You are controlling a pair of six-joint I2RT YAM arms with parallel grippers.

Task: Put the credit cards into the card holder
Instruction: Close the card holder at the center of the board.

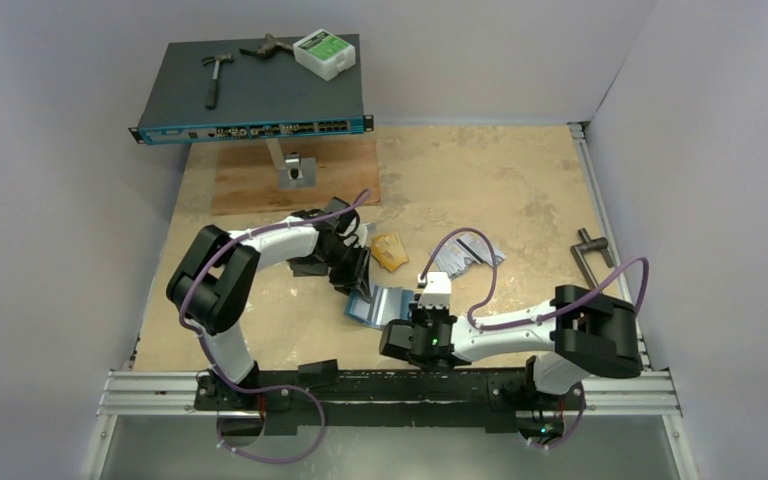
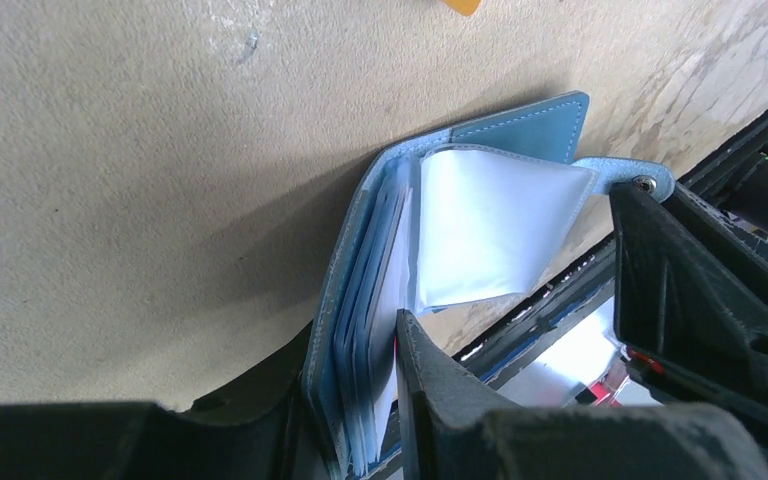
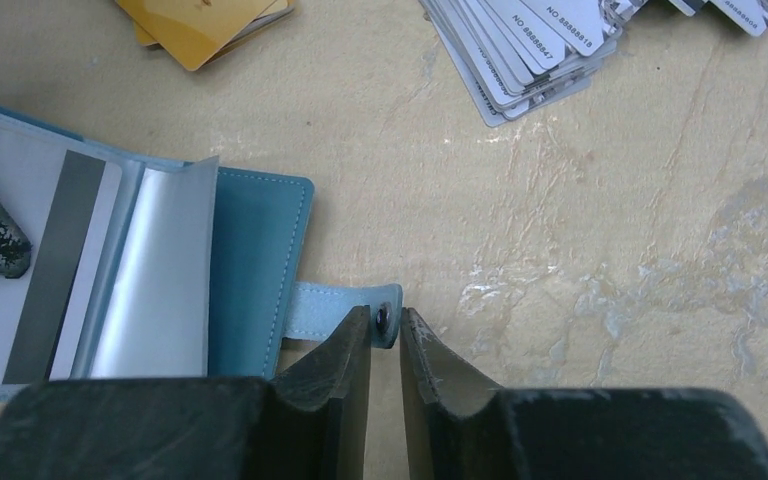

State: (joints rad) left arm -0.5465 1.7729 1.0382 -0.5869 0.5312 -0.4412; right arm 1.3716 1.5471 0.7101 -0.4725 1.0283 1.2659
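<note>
The teal-blue card holder [image 1: 380, 305] lies open near the table's front, its glossy pockets fanned out [image 2: 505, 215]. My left gripper [image 1: 360, 285] [image 2: 355, 350] is shut on its left cover and pocket stack. A white card with a grey stripe [image 3: 60, 260] sits in one pocket. My right gripper [image 1: 412, 312] [image 3: 387, 318] pinches the end of the holder's snap tab [image 3: 330, 310] at the stud. Orange-gold credit cards [image 1: 390, 250] [image 3: 205, 25] lie just behind the holder. A fanned pile of silver-grey cards [image 1: 465, 258] [image 3: 530, 45] lies to their right.
A dark network switch [image 1: 255, 95] at the back left carries a hammer [image 1: 215, 75] and a white box [image 1: 325, 52]. A wooden board [image 1: 250, 185] with a metal bracket [image 1: 295, 170] lies below it. A grey metal tool [image 1: 592, 255] rests at the right edge. The metal rail [image 1: 390, 392] runs along the front.
</note>
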